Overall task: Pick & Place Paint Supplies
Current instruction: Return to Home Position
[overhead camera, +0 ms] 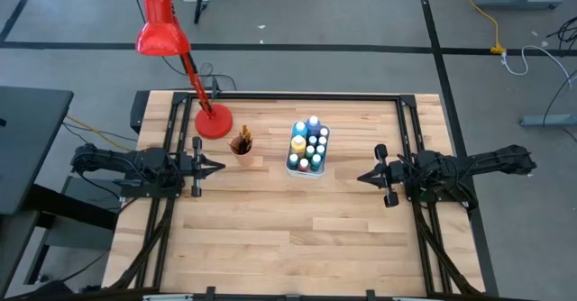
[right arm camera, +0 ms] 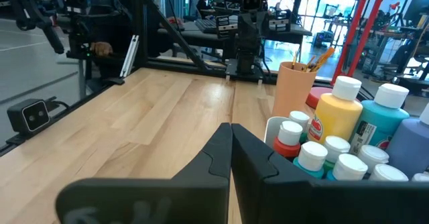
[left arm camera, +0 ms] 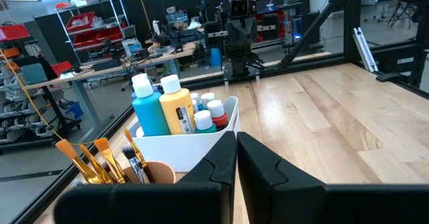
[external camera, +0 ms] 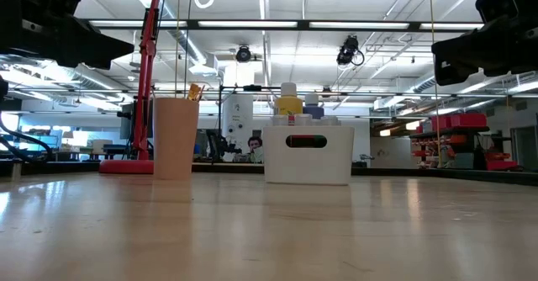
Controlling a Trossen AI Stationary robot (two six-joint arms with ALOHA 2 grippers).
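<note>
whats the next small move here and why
Probably none, just keep both arms parked: the thin wood-handled brushes stand in the tall orange cup, the white-capped paint bottles fill the white plastic bin, and the left gripper and right gripper sit shut at opposite sides.

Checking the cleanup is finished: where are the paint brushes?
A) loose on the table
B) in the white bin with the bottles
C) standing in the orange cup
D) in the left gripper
C: the brushes stand bristles-up in the orange cup, beside the white bin of bottles; the left gripper and right gripper wait shut at the table's sides.
</note>
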